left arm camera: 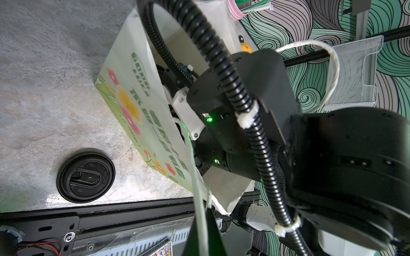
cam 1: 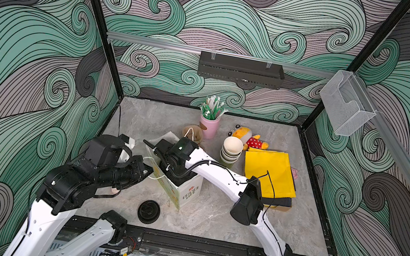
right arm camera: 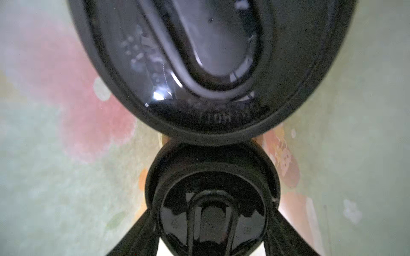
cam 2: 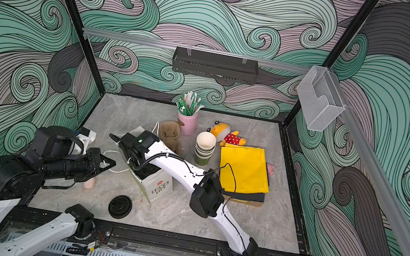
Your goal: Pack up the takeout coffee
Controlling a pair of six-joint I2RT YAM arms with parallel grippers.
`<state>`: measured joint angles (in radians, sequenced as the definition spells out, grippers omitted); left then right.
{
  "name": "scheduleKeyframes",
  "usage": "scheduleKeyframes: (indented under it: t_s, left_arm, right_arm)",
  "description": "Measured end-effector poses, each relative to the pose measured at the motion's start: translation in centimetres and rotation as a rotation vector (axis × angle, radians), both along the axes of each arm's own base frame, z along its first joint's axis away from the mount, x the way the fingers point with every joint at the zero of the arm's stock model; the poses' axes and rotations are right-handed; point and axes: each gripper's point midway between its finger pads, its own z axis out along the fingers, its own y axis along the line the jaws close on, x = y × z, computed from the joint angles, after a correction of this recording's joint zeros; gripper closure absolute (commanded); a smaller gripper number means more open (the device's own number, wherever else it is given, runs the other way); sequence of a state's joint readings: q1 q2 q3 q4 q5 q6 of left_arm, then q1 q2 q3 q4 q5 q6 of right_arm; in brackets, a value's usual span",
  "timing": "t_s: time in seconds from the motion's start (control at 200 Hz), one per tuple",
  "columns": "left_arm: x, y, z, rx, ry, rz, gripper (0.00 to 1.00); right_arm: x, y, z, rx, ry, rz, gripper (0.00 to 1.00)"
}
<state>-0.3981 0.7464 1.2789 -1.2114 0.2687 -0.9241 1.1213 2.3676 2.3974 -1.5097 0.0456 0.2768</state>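
**lidded cup held inside paper bag, second cup beside it**

a white paper bag (cam 1: 188,192) with a flower print on one face stands open near the middle of the grey tabletop (cam 1: 210,220). the right arm (cam 1: 215,169) reaches across and down into its mouth, so the right claw (right arm camera: 211,210) is hidden in both top views. the right wrist view looks down from inside the bag. there the claw's fingers (right arm camera: 133,237) stand apart on either side of a cup (right arm camera: 210,223) with a black lid, clamped on it below the lid's rim. a second cup (right arm camera: 210,66), also under a black lid, sits right next to it, and its lid overlaps the edge of the first in this view. both cups are inside the bag. their outer colours cannot be told from here.

the left claw (cam 1: 148,172) comes in from the left. its jaws are together on the bag's white cord handle (left arm camera: 197,190) at the rim. the other handle (left arm camera: 335,64) arcs up behind the right arm.

in front of the bag a loose lid (cam 1: 148,211) lies flat on the tabletop, apart from the bag. behind the bag, a stack (cam 1: 231,150) of lidless cups stands just beside a yellow sheet (cam 1: 269,174). a pink pot (cam 1: 209,126) of straws, a brown plush (cam 1: 192,133) and a yellow plush (cam 1: 246,136) sit toward the back wall.
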Motion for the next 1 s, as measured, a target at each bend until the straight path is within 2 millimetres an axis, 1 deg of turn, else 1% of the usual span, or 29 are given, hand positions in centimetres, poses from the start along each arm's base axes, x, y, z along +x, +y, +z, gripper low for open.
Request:
scheduleKeyframes:
  t_s: [0.625,1.0]
  left_arm:
    - [0.0,0.0,0.0,0.000,0.000,0.000,1.00]
    - [0.0,0.0,0.0,0.000,0.000,0.000,1.00]
  right_arm:
    - [0.4,0.4,-0.9,0.010,-0.006,0.004,0.55]
    - [0.5,0.3,-1.7,0.008,-0.004,0.002,0.55]
